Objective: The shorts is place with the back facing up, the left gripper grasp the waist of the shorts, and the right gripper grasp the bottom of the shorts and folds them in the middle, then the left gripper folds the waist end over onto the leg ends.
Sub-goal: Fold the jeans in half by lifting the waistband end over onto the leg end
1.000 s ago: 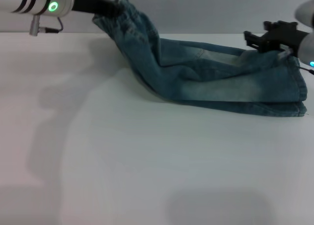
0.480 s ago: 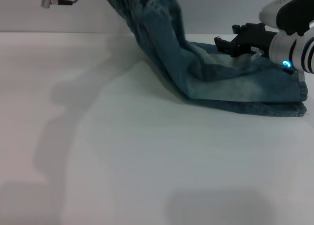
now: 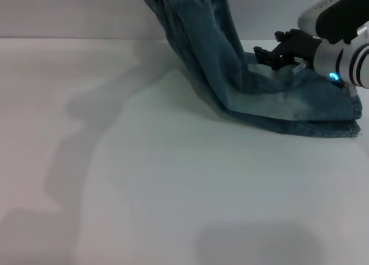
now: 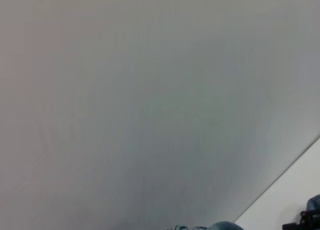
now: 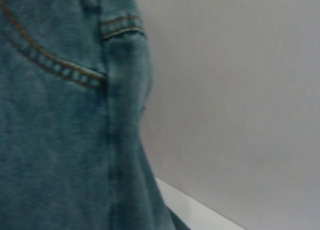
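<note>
The faded blue denim shorts [image 3: 277,100] rise off the white table [image 3: 173,190], leg hems [image 3: 340,123] lying flat. They look soft, fairly heavy, best held by the waistband. The black 2-finger right gripper [image 3: 266,53] hovers above, apparently empty; its opening is unclear.

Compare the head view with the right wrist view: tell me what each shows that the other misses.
Only the head view shows the right gripper over the shorts' lower part, the leg ends lying on the table, and the waist end lifted out of frame. Only the right wrist view shows the stitched seams close up. Both show the hanging denim and the pale wall.
</note>
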You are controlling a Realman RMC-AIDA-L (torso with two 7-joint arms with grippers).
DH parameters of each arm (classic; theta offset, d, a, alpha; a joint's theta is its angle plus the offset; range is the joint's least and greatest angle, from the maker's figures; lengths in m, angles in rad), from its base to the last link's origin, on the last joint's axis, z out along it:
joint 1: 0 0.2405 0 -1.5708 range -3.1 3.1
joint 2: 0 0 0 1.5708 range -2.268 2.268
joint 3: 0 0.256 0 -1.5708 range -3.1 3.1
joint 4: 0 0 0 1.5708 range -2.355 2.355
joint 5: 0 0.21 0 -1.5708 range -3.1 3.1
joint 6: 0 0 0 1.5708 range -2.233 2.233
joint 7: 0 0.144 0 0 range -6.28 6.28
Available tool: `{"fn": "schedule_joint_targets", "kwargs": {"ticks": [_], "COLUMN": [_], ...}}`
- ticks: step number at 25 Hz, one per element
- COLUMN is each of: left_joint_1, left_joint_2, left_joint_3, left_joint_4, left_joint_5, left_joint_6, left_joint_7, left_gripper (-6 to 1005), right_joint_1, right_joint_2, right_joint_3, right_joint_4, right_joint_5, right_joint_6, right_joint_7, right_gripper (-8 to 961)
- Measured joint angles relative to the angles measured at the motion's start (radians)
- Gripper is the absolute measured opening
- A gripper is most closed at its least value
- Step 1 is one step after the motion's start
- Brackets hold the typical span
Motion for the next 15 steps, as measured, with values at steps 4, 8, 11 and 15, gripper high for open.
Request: {"fn": "schedule_joint_targets", "kwargs": {"ticks": [4,8,11,15], "left_joint_1": [-0.011,-0.024,-0.026,-0.031], "left_joint_2": [-0.001,-0.002,-0.003,-0.004], "left_joint_3": [0.0,0.011,0.023,0.032], "left_joint_4": [0.005,0.006,0.01,0.026], "left_joint_5": [-0.001,-0.011,-0.016,-0.038], "left_joint_6": [0.001,0.003,0.003,0.003], "left_joint_7": [-0.001,-0.002,-0.002,-0.002], "left_gripper": [75,75,75,75], "right_joint_1": [0.016,0.039,0.046,0.064], "right_joint_2": [0.005,0.007,0.006,0.005], "right_joint_3": [-0.031,-0.086,-0.172,-0.246], "right_joint_4": [0.01,0.024,0.013,0.005], "right_joint_5": [0.002,0.006,0.006,0.006], "right_joint_6": [-0.006,-0.012,-0.013,-0.013], "right_joint_7": [0.002,0.056,0.124,0.166], "right_gripper": [581,580,580,580]}}
